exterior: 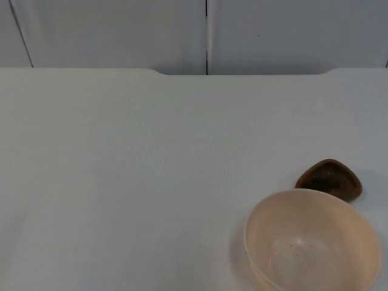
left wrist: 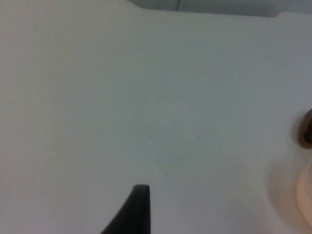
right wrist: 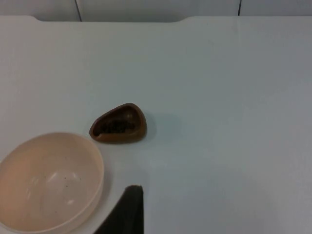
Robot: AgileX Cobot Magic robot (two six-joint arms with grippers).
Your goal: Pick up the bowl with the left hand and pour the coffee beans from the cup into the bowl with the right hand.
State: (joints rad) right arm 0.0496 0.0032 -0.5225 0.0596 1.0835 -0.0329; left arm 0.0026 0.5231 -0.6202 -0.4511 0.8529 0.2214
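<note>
While the white tabletop (exterior: 121,182) takes up most of the top view and runs back to the grey partition wall (exterior: 109,30), the task's things sit together near its front right part. Biggest of them is the bowl (exterior: 312,239), a pale peach, round and upright one standing on the tabletop, its inside bare except for a few tiny dark specks at the bottom. Just behind it, toward the wall and a touch to the right, stands the cup (exterior: 329,179) — a small dark brown vessel with a rounded three-cornered rim; from above the bowl's rim overlaps its near edge, so whether the two touch cannot be told there. From the right wrist view the bowl (right wrist: 48,180) and the cup (right wrist: 118,124) stand just beside each other with a narrow strip of tabletop between them, and dark coffee beans (right wrist: 116,127) lie inside the cup. The right claw (right wrist: 127,209) hangs above the tabletop close to the bowl's rim, one black fingertip visible; whether it is open or closed cannot be told. The left claw (left wrist: 136,209) waits over bare tabletop well to the left of both things, with one black fingertip in sight — its state cannot be told either, and at the edge of its wrist view a sliver of the bowl (left wrist: 306,200) and of the cup (left wrist: 306,132) shows
</note>
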